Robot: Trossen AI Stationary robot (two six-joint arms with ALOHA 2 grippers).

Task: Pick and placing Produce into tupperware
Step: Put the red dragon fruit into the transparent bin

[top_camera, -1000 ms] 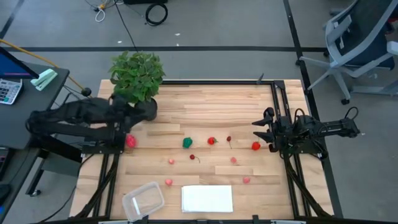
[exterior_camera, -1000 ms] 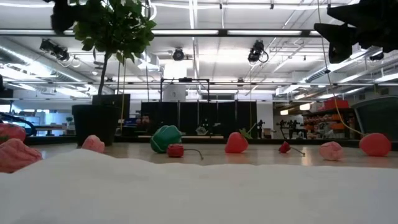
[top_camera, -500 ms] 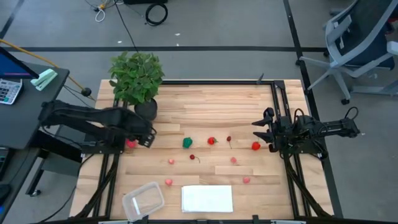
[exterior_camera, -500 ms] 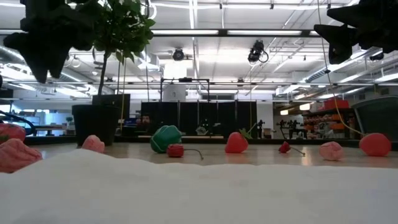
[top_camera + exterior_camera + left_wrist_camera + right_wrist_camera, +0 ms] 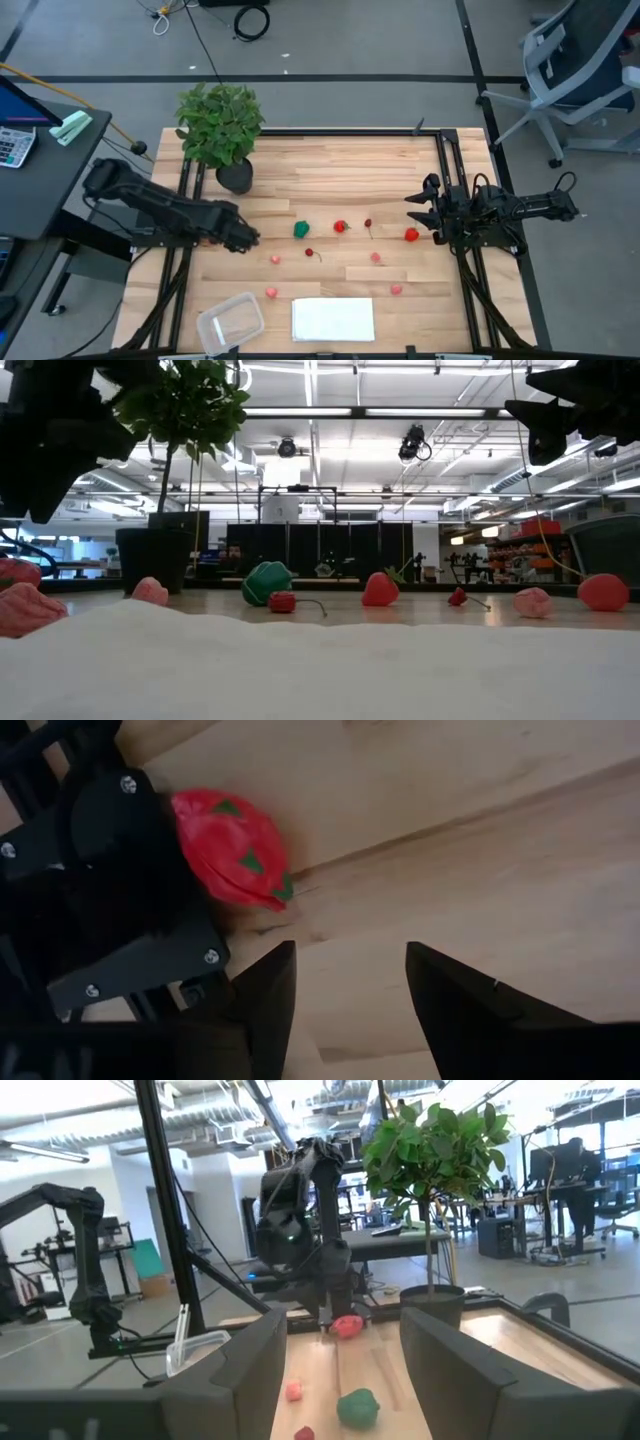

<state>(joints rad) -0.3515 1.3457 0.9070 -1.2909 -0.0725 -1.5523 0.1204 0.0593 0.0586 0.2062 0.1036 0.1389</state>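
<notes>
My table (image 5: 350, 170) is pale wooden planks inside a black frame, standing on a grey floor crossed by dark lines. A leafy potted plant (image 5: 221, 128) stands at its far left corner, and a flat white sheet (image 5: 333, 319) lies at the near edge. Just beside the sheet sits the clear plastic tub (image 5: 231, 322), near the front left corner. The produce is scattered across the middle: a green piece (image 5: 301, 230), a red strawberry (image 5: 341, 227), a small cherry with a thin stem (image 5: 310, 252), a red fruit (image 5: 411, 235) just in front of my right claw, and pink bits (image 5: 271, 293) closer to the tub. Beyond the table are a grey office chair (image 5: 580, 70), a desk with a calculator (image 5: 14, 146), and a long hall under strip lights.

My left claw (image 5: 240, 238) hangs low over the left side of the table, fingers (image 5: 265, 995) parted with bare wood between them; a red fruit with green marks (image 5: 232, 848) lies beside it against the black frame, hidden under my arm from above. My right claw (image 5: 420, 209) waits at the right edge, fingers (image 5: 245, 1365) apart and empty.

From table height the white sheet (image 5: 320, 665) fills the foreground and the tub cannot be made out
</notes>
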